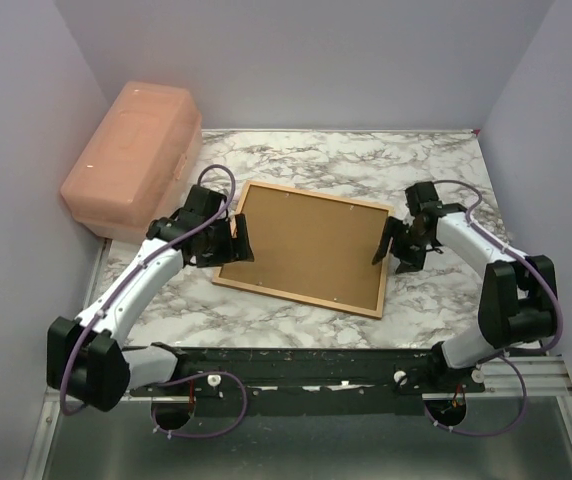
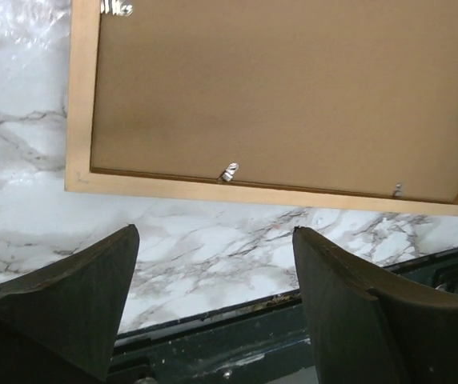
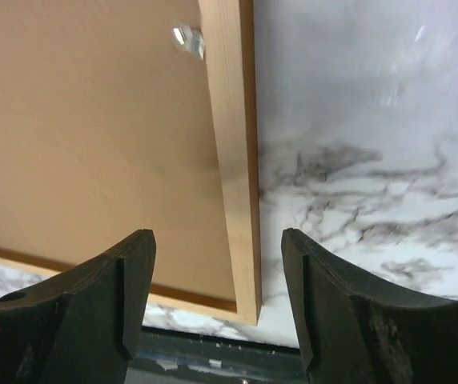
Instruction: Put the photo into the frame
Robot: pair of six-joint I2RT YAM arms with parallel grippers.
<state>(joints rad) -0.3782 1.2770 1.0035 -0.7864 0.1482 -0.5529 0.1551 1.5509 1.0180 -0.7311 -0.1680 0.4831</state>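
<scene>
- Flat on table (image 1: 306,160), back up: frame (image 1: 301,299).
- At its left edge: left claw (image 1: 234,240), wide open, empty.
- Over its right edge: right claw (image 1: 386,243), open, empty.

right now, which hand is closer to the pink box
The left hand: the pink box sits just beyond it at the far left, while the right hand is across the frame.

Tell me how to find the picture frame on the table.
Find the white marble table, then look at its middle. The thin rectangular orange-brown wooden frame lies flat there, back side up, around a plain brown board. Unlike the bulky pink plastic box at the far left, it is flat and wooden.
</scene>
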